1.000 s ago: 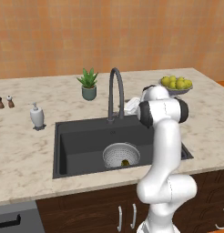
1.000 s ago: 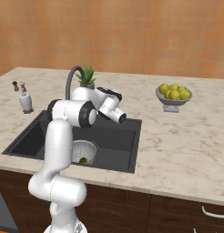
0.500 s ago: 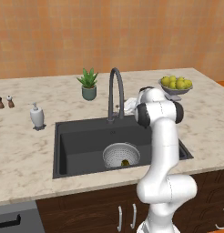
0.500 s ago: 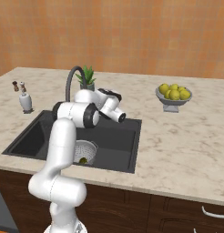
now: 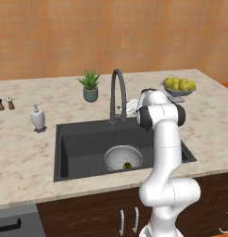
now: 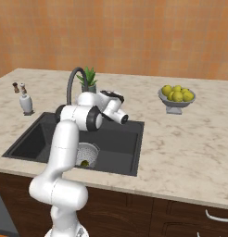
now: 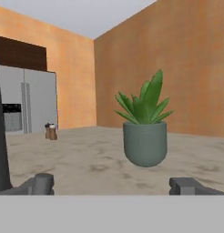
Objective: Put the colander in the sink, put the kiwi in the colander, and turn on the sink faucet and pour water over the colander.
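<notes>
The black sink (image 5: 79,143) (image 6: 120,139) holds the perforated silver colander (image 5: 120,156) (image 6: 89,152) near its front. The small olive kiwi (image 5: 127,165) (image 6: 84,163) lies inside the colander. The dark gooseneck sink faucet (image 5: 117,90) (image 6: 71,88) arches over the basin's back edge, and no water runs from it. My gripper (image 6: 112,96) (image 7: 114,184) hovers above the counter just right of the faucet, level and facing the potted plant. It is open and holds nothing. The faucet's dark stem (image 7: 1,136) runs up the left edge of the hand view.
A potted plant (image 5: 90,86) (image 6: 89,78) (image 7: 145,129) stands behind the sink. A white soap pump (image 5: 37,117) (image 6: 26,103) and two small shakers (image 5: 4,103) (image 7: 51,131) stand on the left. A bowl of yellow fruit (image 5: 179,86) (image 6: 176,96) sits on the right.
The arm's elbow and hand have shifted slightly left, toward the faucet. The gripper has stayed open, and colander and kiwi have not moved.
</notes>
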You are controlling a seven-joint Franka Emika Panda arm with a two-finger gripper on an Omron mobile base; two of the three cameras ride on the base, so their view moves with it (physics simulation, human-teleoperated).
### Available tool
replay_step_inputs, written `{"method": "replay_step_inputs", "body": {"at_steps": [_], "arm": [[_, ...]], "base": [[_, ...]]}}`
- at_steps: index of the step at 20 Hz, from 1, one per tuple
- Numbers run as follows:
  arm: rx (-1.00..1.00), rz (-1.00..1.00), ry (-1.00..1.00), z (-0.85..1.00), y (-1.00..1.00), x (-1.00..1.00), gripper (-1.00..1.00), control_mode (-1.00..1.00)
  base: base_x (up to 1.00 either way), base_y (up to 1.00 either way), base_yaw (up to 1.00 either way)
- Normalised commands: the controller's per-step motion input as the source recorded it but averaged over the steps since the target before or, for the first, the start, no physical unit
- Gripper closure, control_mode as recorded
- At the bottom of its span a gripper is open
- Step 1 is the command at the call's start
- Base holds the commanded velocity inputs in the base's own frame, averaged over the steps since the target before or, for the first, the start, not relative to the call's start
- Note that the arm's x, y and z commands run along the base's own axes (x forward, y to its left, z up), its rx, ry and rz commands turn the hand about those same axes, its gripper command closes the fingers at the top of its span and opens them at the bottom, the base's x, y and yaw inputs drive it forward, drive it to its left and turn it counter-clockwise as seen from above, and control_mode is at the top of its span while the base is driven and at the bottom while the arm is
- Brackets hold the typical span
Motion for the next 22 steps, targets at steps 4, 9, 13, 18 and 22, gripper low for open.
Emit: {"method": "replay_step_inputs", "body": {"at_steps": [4, 9, 13, 18, 22], "arm": [[0.02, 0.00, 0.03, -0.25, 0.00, 0.16, -1.00, -1.00], [0.02, 0.00, 0.04, -0.26, 0.00, 0.07, -1.00, -1.00], [0.00, 0.00, 0.04, -0.33, 0.00, 0.00, -1.00, -1.00], [0.00, 0.00, 0.00, -0.19, 0.00, 0.12, -1.00, -1.00], [0.00, 0.00, 0.00, -0.11, 0.04, 0.23, -1.00, -1.00]], "base": [[0.00, 0.00, 0.00], [0.00, 0.00, 0.00], [0.00, 0.00, 0.00], [0.00, 0.00, 0.00], [0.00, 0.00, 0.00]]}}
